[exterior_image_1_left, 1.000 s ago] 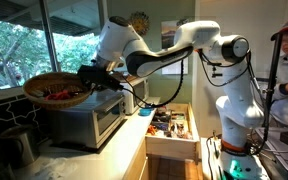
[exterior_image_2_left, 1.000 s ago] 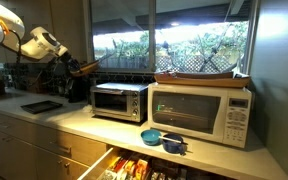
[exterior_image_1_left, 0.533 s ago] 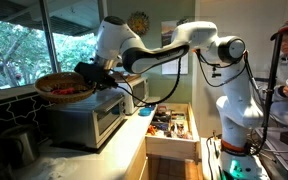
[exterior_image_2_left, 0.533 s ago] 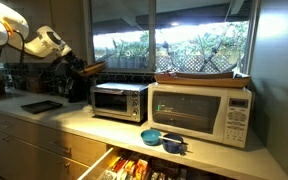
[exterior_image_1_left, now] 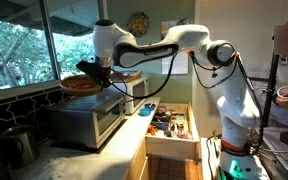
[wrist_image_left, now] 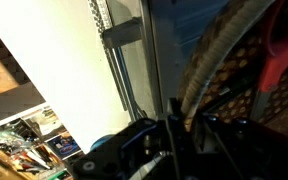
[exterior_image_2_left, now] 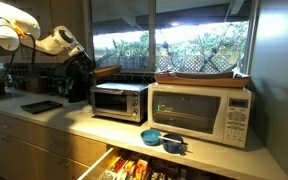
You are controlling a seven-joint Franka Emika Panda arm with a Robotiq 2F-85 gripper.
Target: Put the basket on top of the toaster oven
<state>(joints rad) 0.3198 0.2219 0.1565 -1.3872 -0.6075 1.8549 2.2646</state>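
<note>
The brown woven basket (exterior_image_1_left: 81,85) hangs in the air just above the top of the brushed-steel toaster oven (exterior_image_1_left: 84,122). My gripper (exterior_image_1_left: 97,72) is shut on the basket's rim. In an exterior view the basket (exterior_image_2_left: 106,72) shows edge-on above the left end of the oven (exterior_image_2_left: 119,101), with my gripper (exterior_image_2_left: 90,68) beside it. In the wrist view my fingers (wrist_image_left: 184,122) clamp the wicker rim (wrist_image_left: 229,60); something red (wrist_image_left: 284,45) lies inside the basket.
A whitish microwave (exterior_image_2_left: 199,112) stands next to the oven with a shallow brown tray (exterior_image_2_left: 199,76) on top. Blue bowls (exterior_image_2_left: 164,140) sit on the counter. A full drawer (exterior_image_1_left: 170,125) is open below. A steel pot (exterior_image_1_left: 19,145) stands near the oven. Windows lie close behind.
My gripper has carried the basket sideways from beside the oven to above its top, and the basket now looks more level.
</note>
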